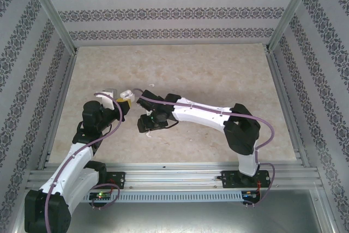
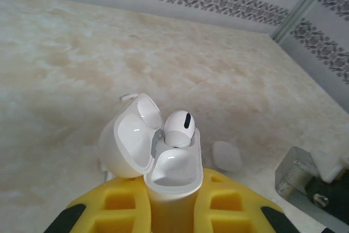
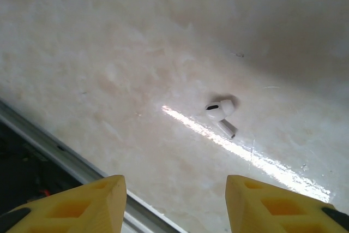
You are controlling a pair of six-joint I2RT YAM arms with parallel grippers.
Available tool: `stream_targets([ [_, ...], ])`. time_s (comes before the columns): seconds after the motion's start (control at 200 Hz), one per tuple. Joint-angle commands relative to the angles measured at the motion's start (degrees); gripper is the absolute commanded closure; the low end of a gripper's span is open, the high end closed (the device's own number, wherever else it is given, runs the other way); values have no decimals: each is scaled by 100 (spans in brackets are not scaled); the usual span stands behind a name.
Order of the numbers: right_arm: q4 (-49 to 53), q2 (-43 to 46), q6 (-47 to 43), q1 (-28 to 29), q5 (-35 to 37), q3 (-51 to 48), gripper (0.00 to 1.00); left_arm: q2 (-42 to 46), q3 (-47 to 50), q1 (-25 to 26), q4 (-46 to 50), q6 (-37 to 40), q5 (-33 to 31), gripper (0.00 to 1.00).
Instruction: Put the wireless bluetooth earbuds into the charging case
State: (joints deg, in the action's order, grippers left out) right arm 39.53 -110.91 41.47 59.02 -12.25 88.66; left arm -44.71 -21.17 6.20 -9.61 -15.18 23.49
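Seated earbud: a glossy white bud (image 2: 179, 128) stands upright in the far socket of the charging case. Its rounded head is up, showing a black oval vent, and its stem is hidden inside.
Charging case: smooth white plastic with rounded corners (image 2: 173, 170), held upright above the desk, left of the middle. The near socket is hollow.
Lid: hinged back to the left (image 2: 131, 143), its inside showing.
Left pincer: yellow fingers clenched on the case's lower body (image 2: 173, 203).
Loose earbud: lies on its side (image 3: 220, 111) on the desk. Its long axis slants, with the head at upper left and the stem at lower right.
Right pincer: yellow fingers spread, nothing between them (image 3: 174, 200), hovering over the desk short of the loose earbud.
Desk: pale beige marbled surface (image 2: 65, 53), shiny, with a streak of glare.
Edge rail: grey metal (image 3: 60, 148), apart from the loose earbud.
Beside the case: a small rounded white thing (image 2: 226, 155) lies on the desk. I cannot tell what it is.
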Motion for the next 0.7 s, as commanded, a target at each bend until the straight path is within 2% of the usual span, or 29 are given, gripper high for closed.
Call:
stream_targets([
  [0.0, 576, -347, -452, 19, -30, 331, 49, 227, 78, -91, 351, 80, -500, 100],
  [0.245, 776, -1075, -727, 35, -114, 757, 49, 234, 16, -94, 521, 158, -674, 100],
  [0.694, 1117, -1853, -1017, 39, -31, 1519, 49, 192, 51, -100, 518, 179, -696, 100],
])
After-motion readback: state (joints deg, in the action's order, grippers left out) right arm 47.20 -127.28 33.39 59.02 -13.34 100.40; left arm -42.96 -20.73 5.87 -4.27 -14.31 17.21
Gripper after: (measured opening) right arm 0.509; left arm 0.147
